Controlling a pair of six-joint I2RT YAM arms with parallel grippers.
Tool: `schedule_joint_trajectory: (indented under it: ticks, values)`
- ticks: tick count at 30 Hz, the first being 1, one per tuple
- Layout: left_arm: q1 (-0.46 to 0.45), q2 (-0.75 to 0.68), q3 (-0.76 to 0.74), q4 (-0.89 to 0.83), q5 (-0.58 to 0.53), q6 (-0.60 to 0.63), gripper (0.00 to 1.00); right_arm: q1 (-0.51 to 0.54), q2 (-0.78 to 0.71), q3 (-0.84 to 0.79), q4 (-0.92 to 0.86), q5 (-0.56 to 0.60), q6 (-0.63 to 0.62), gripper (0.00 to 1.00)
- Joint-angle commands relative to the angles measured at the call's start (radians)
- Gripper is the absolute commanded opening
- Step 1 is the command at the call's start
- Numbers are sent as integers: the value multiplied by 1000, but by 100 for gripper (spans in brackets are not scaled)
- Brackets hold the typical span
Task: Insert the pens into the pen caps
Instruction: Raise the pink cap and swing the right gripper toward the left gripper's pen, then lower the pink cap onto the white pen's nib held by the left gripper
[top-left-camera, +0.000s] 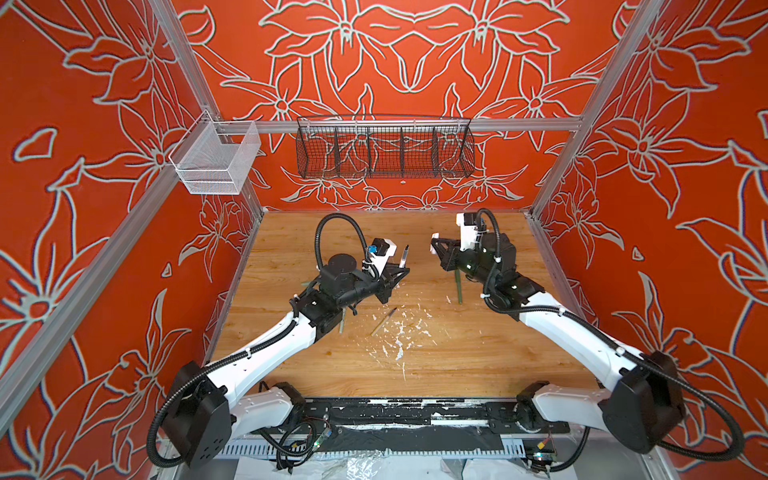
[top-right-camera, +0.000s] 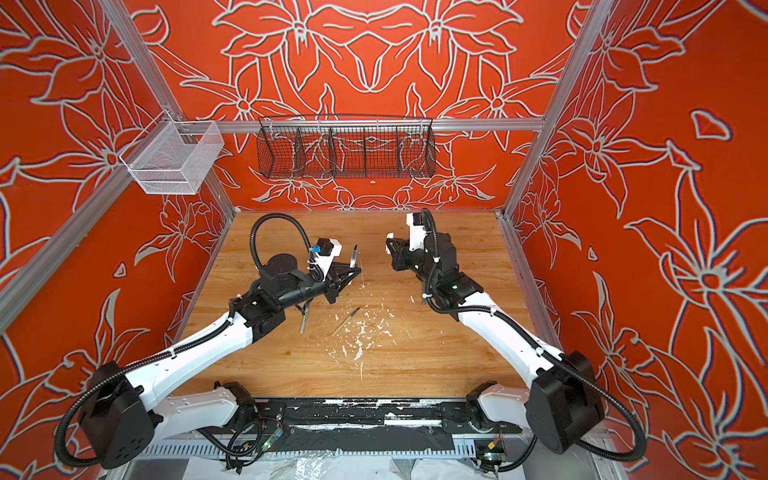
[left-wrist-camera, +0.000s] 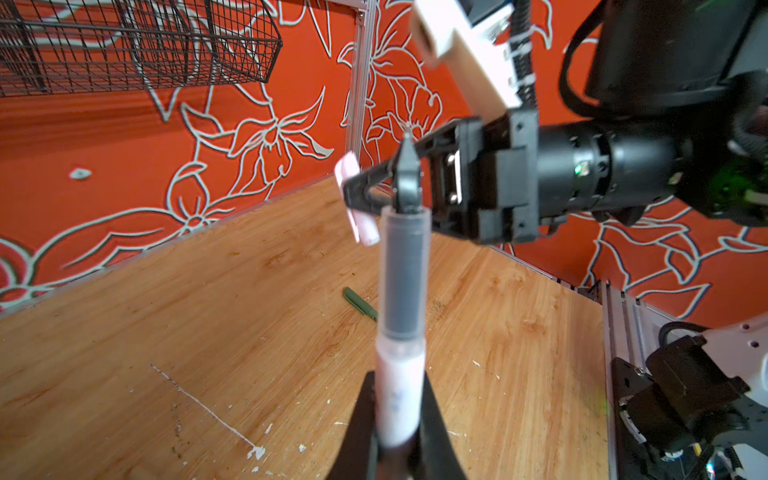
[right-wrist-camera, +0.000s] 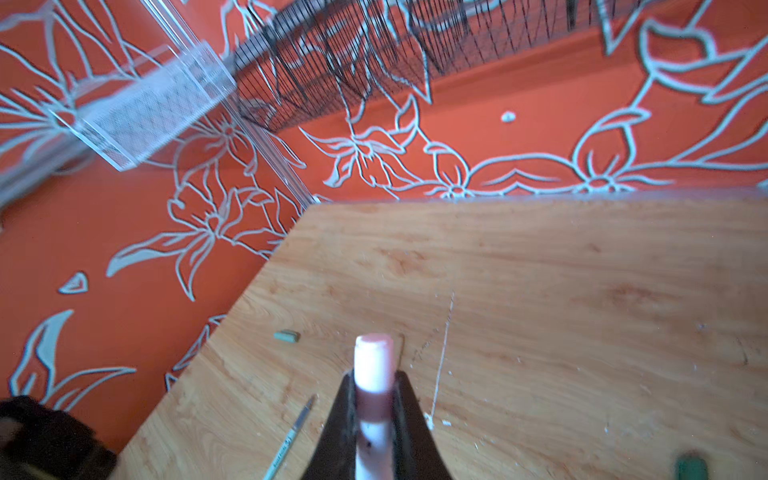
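My left gripper is shut on the pink pen, which stands with its dark tip upward. My right gripper is shut on the pink cap, level with the pen tip. A gap separates them in both top views. A tan pen lies mid-table. A dark green pen lies under the right arm. A pale green pen lies partly under the left arm. A pale green cap lies near the table's left edge.
White paint flecks are scattered over the wooden table. A black wire basket hangs on the back wall and a white mesh basket at the back left. The dark green pen lies beside the right gripper.
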Motion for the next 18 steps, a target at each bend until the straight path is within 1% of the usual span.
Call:
schedule_joint_trajectory:
  ticks: [1,6,9,18]
  values:
    - [-11,24,-7,47,35,-32,0,24,-38,-13,113,-49,49,10]
    - [-23,44,-6,51,47,-45,0,84,-76,-11,183,-46,38,10]
    - [-30,51,-4,49,48,-43,0,120,-85,-2,199,-23,10,11]
    - [-43,52,-2,39,46,-34,0,146,-68,9,214,-27,16,10]
